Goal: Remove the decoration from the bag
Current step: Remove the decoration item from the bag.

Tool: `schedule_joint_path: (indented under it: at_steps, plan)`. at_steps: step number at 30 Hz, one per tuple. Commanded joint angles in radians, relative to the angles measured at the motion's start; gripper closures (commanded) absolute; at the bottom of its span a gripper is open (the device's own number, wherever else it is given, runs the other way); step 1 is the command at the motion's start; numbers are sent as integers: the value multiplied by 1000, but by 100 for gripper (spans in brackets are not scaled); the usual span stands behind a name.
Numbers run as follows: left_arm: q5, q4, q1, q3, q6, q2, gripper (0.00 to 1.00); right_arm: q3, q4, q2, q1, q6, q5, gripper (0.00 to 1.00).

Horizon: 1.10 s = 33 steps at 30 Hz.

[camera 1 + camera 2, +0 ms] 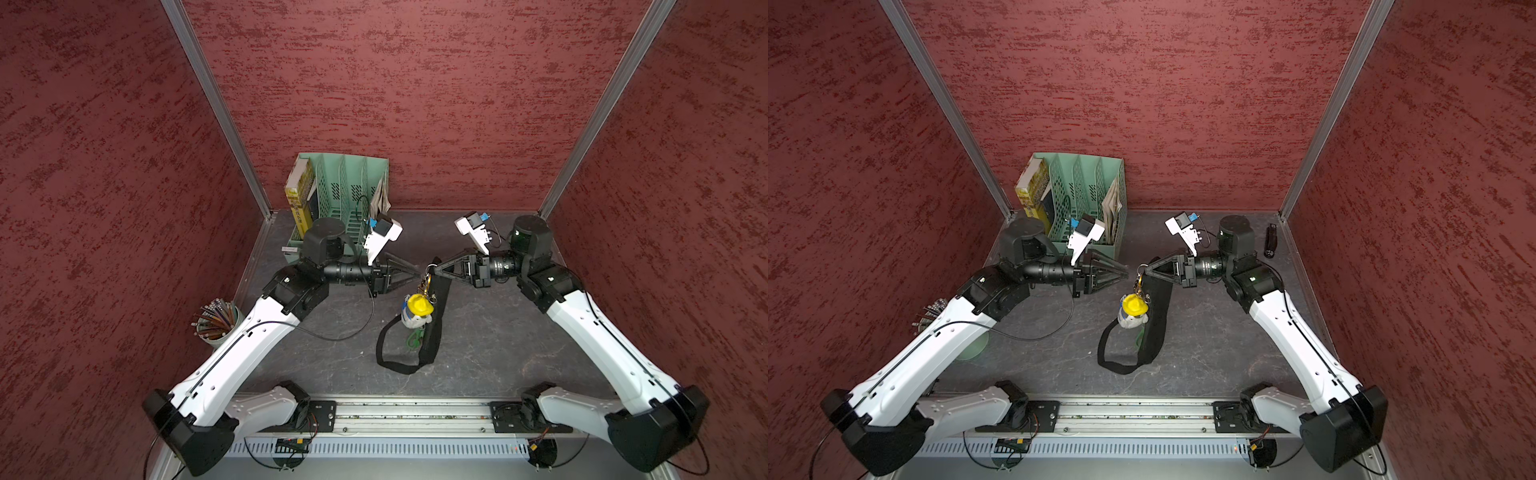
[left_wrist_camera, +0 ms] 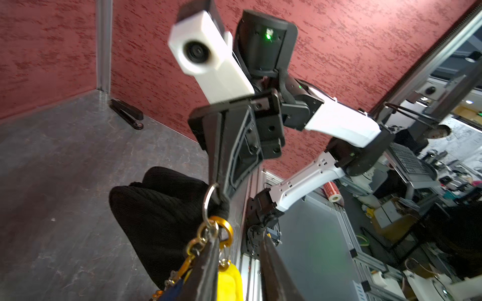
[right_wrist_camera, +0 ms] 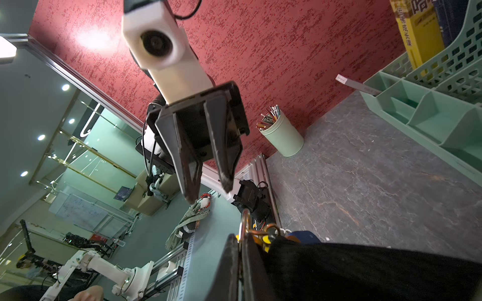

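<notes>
Left wrist view: bag (image 2: 156, 221) is held up by right claw (image 2: 221, 194) pinching its top at the ring (image 2: 208, 198), left claw (image 2: 234, 273) closing but still empty beside the charm (image 2: 229, 281), so a loose pinch risks dropping it.

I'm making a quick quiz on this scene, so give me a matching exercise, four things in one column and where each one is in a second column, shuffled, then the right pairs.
Things:
1. yellow-hatted decoration
2. stapler
3. pencil cup
4. yellow book

Places:
A. in the green file rack
B. hanging beside the bag, below the right gripper
C. on the table by the left arm's white link
D. at the far corner behind the right arm

Pairs: 1-B, 2-D, 3-C, 4-A
</notes>
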<state>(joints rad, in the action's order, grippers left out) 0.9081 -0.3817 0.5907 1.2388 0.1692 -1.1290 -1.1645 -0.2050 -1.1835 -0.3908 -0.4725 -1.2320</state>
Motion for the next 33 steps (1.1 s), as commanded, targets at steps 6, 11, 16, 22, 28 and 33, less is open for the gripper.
schedule_joint_path:
  at_steps: [6, 11, 16, 22, 28, 33]
  plan:
    - [115, 87, 68, -81, 59, 26, 77, -87, 109, -14, -8, -50, 0, 100]
    - [84, 91, 67, -64, 49, 1, 74, -90, 137, -12, -8, -78, -10, 100]
    - [16, 87, 86, -41, 29, -26, 65, -92, 139, 0, -8, -86, -4, 100]
    - [-71, 70, 108, -11, -1, -51, 65, -90, 136, 5, -8, -92, -1, 100]
    - [-67, 43, 109, -14, -26, -24, 64, -107, 60, 10, -8, -42, 38, 100]
    - [-96, 23, 107, -25, -40, 4, 64, -113, 38, 10, -8, -28, 61, 100]
